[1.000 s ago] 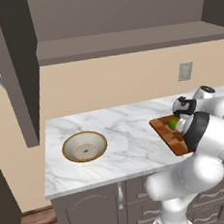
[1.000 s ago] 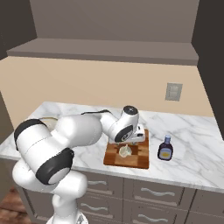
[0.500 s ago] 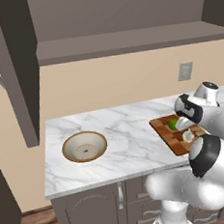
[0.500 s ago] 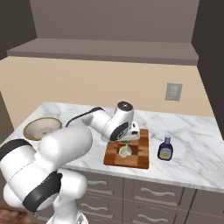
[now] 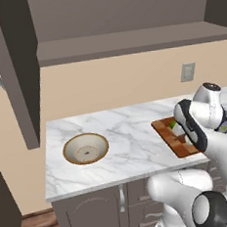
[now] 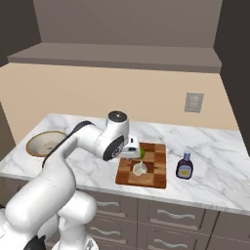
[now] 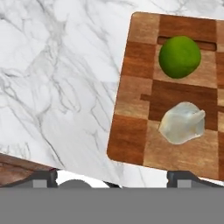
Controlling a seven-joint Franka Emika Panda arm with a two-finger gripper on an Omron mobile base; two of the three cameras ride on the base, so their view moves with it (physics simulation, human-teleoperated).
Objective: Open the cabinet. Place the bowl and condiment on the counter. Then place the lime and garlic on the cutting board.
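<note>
The cabinet (image 5: 13,71) stands open, its shelf bare. On the marble counter (image 5: 127,134) sits the tan bowl (image 5: 85,148), far left. At the right lies the checkered cutting board (image 6: 146,166) with the pale garlic (image 6: 140,168) and the green lime (image 6: 142,152) on it. The hand view looks down on the lime (image 7: 180,57), the garlic (image 7: 182,123) and the cutting board (image 7: 135,109). My gripper (image 6: 131,146) hovers above the board's left edge, open and holding nothing. The dark condiment (image 6: 184,166) bottle stands on the counter just right of the board.
A wall outlet (image 6: 194,102) is on the beige backsplash above the bottle. Lower cabinets with short handles (image 6: 168,214) run under the counter. The open cabinet door (image 5: 13,71) juts out at the left. Bare marble lies between bowl and board.
The gripper has drifted a little to the left, away from over the garlic and lime, staying open. The arm's elbow has swung round. Garlic, lime, bowl and bottle have not moved.
</note>
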